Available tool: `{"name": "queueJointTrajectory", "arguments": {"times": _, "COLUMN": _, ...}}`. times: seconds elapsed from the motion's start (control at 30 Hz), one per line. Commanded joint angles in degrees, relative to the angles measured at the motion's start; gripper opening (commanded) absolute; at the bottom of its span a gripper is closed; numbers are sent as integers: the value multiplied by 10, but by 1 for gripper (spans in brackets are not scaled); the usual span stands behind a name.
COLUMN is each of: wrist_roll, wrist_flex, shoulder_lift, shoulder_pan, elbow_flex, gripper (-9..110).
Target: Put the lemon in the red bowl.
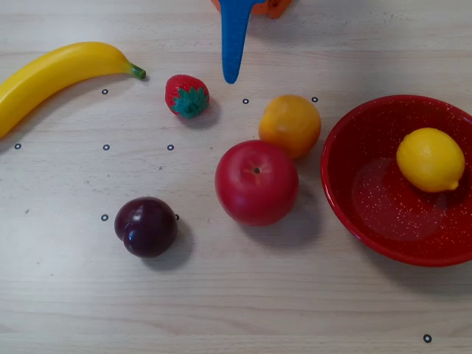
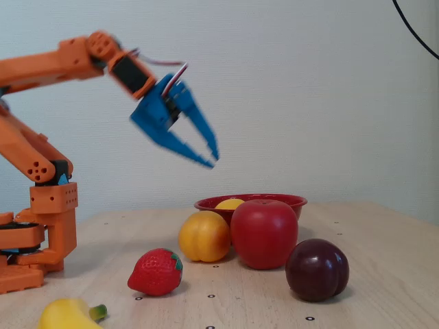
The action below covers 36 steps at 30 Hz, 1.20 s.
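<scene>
The lemon (image 1: 430, 159) lay inside the red bowl (image 1: 369, 214), well right of the gripper (image 2: 211, 157), whose 2 fingers were nearly closed and empty

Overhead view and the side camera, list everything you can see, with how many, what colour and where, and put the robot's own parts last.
lemon: one, bright yellow, lying inside the bowl toward its far right in the overhead view
red bowl: one, glossy red with white speckles, right side of the table
apple: one, red, centre, left of the bowl
orange fruit: one, orange-yellow, just behind the apple
strawberry: one, red with green top, upper middle
plum: one, dark purple, lower left of the apple
banana: one, yellow, upper left
table: one, pale wood with small ring marks
arm: one, orange, left in the fixed view
pincer: one, blue, raised in the air, empty, nearly closed
</scene>
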Motion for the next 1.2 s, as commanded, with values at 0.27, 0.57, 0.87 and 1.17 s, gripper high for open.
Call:
{"name": "queueJointTrajectory", "arguments": {"times": 0.27, "wrist_roll": 30, "wrist_flex": -133, "shoulder_lift": 244, "shoulder_pan": -10, "elbow_flex": 259, "gripper": 0}}
{"name": "queueJointTrajectory", "arguments": {"times": 0.57, "wrist_roll": 39, "wrist_flex": -265, "shoulder_lift": 363, "shoulder_pan": 15, "elbow_flex": 454, "gripper": 0}}
{"name": "queueJointTrajectory", "arguments": {"times": 0.87, "wrist_roll": 11, "wrist_flex": -244, "shoulder_lift": 438, "shoulder_pan": 27, "elbow_flex": 540, "gripper": 0}}
{"name": "queueJointTrajectory", "arguments": {"times": 1.17, "wrist_roll": -58, "wrist_flex": -121, "shoulder_lift": 496, "shoulder_pan": 30, "elbow_flex": 540, "gripper": 0}}
